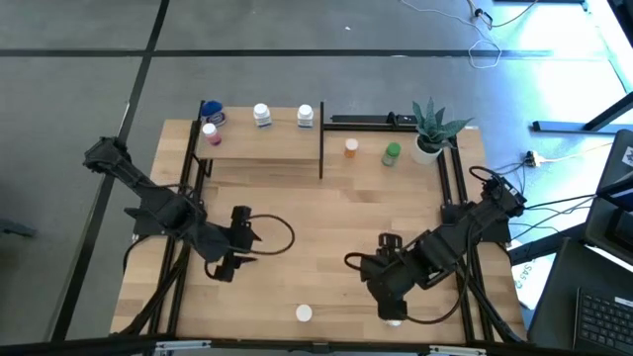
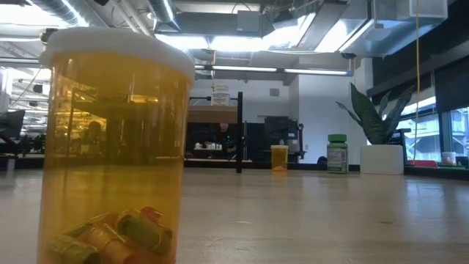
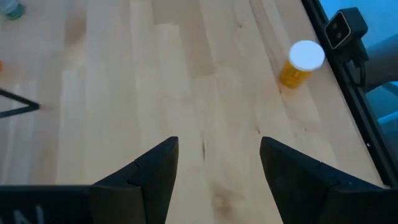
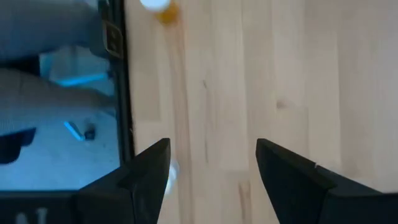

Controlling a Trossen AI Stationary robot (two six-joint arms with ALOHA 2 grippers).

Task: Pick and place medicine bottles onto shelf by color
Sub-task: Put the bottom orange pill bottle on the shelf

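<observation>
Orange bottle (image 1: pixel 304 313) stands upright near the table's front edge, at 6 o'clock in the high view, roughly midway between the two arms. Same bottle fills the low view (image 2: pixel 113 147), amber and translucent, with what look like small capsules at the bottom.

Handling judgement: small, light, rigid plastic; smooth round wall, so likely to slip or tip if nudged. Best taken across the body just under the white cap, fingers level.

Shelf (image 1: pixel 259 144) sits at 11 o'clock, carrying a blue bottle (image 1: pixel 214 115), a pink bottle (image 1: pixel 210 133) and two white bottles (image 1: pixel 262 115) (image 1: pixel 306 116). A second orange bottle (image 1: pixel 351 148) and a green bottle (image 1: pixel 393 153) stand on the table at 1 o'clock, beside the plant (image 1: pixel 431 127).

Left gripper (image 1: pixel 229 259): arm reaches in from 9 o'clock, bent at the elbow; fingers spread, nothing between them.

Right gripper (image 1: pixel 391 307): arm folds in from 3 o'clock, head low near the front edge; fingers spread and empty. A pale object lies just under it, possibly another cap; view too poor to confirm.
</observation>
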